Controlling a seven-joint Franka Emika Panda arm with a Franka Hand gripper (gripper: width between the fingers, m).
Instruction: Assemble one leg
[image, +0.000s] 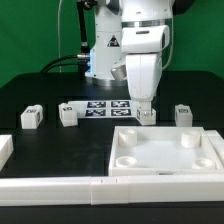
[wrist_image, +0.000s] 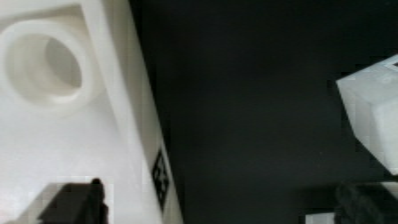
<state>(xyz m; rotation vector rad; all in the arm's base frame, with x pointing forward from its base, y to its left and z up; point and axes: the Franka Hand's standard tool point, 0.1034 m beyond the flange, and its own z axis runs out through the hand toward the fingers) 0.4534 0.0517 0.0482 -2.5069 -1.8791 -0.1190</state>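
Several small white legs with black-and-white tags stand on the black table: one (image: 31, 117) and another (image: 68, 115) at the exterior view's left, and one (image: 184, 113) at the right. A fourth leg (image: 147, 116) sits right under my gripper (image: 146, 107), which hangs low just behind the large white panel (image: 165, 152). In the wrist view my gripper (wrist_image: 214, 208) is open and mostly dark table lies between its fingers (wrist_image: 71, 204). A white leg block (wrist_image: 374, 110) shows beside one finger. The panel's edge (wrist_image: 125, 120), with a round socket (wrist_image: 45, 65), lies by the other.
The marker board (image: 110, 106) lies behind the legs. Long white bars lie along the front (image: 60, 185) and at the exterior view's left edge (image: 5, 150). The panel has round sockets at its corners.
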